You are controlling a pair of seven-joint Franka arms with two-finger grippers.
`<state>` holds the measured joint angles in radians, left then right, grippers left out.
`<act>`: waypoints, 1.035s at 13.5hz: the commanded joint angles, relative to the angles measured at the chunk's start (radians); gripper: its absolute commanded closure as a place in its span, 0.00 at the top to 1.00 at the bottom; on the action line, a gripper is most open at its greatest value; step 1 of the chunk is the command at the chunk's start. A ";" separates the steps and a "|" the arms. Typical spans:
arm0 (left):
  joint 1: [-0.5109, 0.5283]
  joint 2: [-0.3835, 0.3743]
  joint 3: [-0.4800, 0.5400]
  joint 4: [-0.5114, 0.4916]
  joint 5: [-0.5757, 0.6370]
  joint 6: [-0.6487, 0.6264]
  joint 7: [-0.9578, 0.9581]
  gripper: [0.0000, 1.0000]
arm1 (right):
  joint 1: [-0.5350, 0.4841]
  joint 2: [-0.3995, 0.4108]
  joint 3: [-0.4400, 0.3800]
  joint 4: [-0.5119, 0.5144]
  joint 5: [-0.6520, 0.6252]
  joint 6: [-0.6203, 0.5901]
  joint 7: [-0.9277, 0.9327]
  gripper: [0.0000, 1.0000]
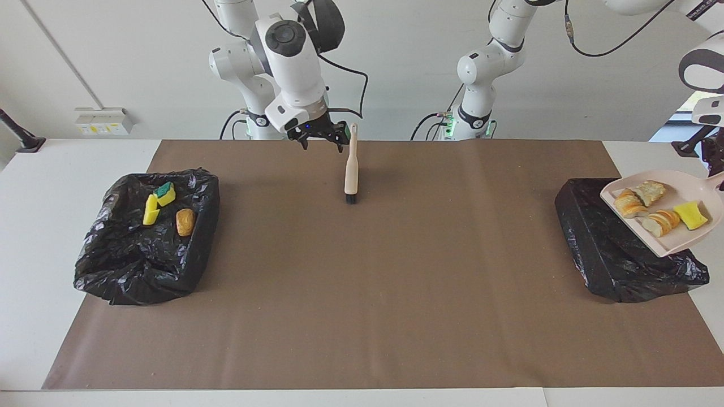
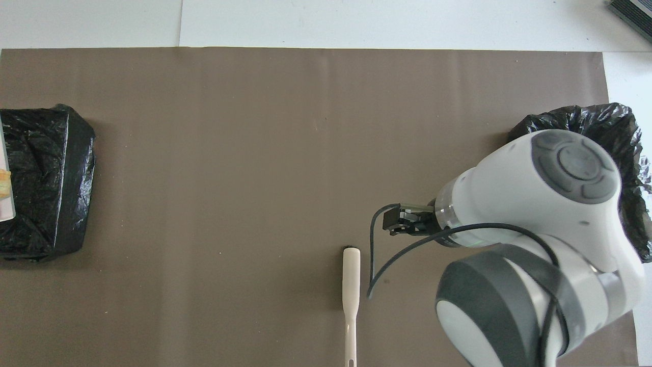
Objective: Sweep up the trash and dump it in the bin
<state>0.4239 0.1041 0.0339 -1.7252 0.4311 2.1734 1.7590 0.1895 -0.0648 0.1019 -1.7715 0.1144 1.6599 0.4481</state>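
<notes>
Facing view: a white wall point(image 1: 113, 56) stands at the robots' backs, and a white table point(image 1: 34, 237) carries a wide brown paper sheet point(image 1: 396, 294). A wall box point(image 1: 102, 120) bears yellow labels too small to read.

A black-lined bin point(image 1: 141, 265) at the right arm's end holds a green-topped sponge point(image 1: 165, 193), a yellow sponge piece point(image 1: 150, 210) and a brown chunk point(image 1: 185, 221). A second black-lined bin point(image 1: 611, 254) sits at the left arm's end. Over it hangs the tilted pink dustpan point(image 1: 673, 243), carrying bread slices point(image 1: 639, 200) and a yellow sponge point(image 1: 691, 215).

The left gripper point(image 1: 714, 155), mostly cut off by the frame edge, is clenched on the dustpan's handle, with the trash just below it. The right gripper point(image 1: 319, 135) hangs over the paper's edge by the robots, jaws spread and holding nothing. The brush point(image 1: 350, 169) lies flat just beside it, apart from its fingers.
</notes>
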 commanded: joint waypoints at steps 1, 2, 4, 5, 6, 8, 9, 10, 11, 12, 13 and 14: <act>-0.008 0.008 0.006 0.021 0.081 0.011 -0.033 0.00 | -0.044 0.013 0.012 0.121 -0.061 -0.074 -0.023 1.00; -0.014 0.009 0.006 0.021 0.116 0.011 -0.044 0.00 | -0.070 0.013 0.012 0.153 -0.061 -0.087 -0.025 1.00; -0.028 0.006 0.004 0.024 0.226 0.011 -0.108 0.00 | -0.122 0.011 0.009 0.200 -0.061 -0.133 -0.025 1.00; -0.028 0.005 0.004 0.024 0.266 0.008 -0.143 0.00 | -0.142 0.008 0.001 0.219 -0.059 -0.159 -0.025 1.00; -0.028 0.000 0.004 0.025 0.282 0.008 -0.154 0.00 | -0.154 -0.007 -0.010 0.231 -0.059 -0.175 -0.025 1.00; -0.030 -0.001 0.004 0.048 0.287 -0.007 -0.154 0.00 | -0.162 -0.041 -0.063 0.234 -0.061 -0.192 -0.025 1.00; -0.031 -0.003 0.004 0.050 0.293 -0.007 -0.153 0.00 | -0.162 -0.052 -0.094 0.234 -0.062 -0.200 -0.034 1.00; -0.040 -0.007 0.001 0.050 0.326 -0.010 -0.156 0.00 | -0.162 -0.061 -0.131 0.234 -0.062 -0.212 -0.081 1.00; -0.051 -0.010 0.003 0.050 0.343 -0.014 -0.156 0.00 | -0.162 -0.072 -0.172 0.234 -0.062 -0.218 -0.160 1.00; -0.053 -0.015 0.003 0.052 0.345 -0.023 -0.156 0.00 | -0.162 -0.078 -0.200 0.228 -0.064 -0.218 -0.219 1.00; -0.054 -0.020 0.000 0.056 0.350 -0.033 -0.158 0.00 | -0.162 -0.081 -0.206 0.225 -0.081 -0.216 -0.247 1.00; -0.065 -0.020 0.001 0.056 0.350 -0.041 -0.159 0.00 | -0.163 -0.078 -0.205 0.224 -0.105 -0.215 -0.253 1.00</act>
<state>0.3853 0.0967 0.0264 -1.6795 0.7531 2.1654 1.6202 0.0317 -0.1365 -0.1102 -1.5393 0.0523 1.4538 0.2359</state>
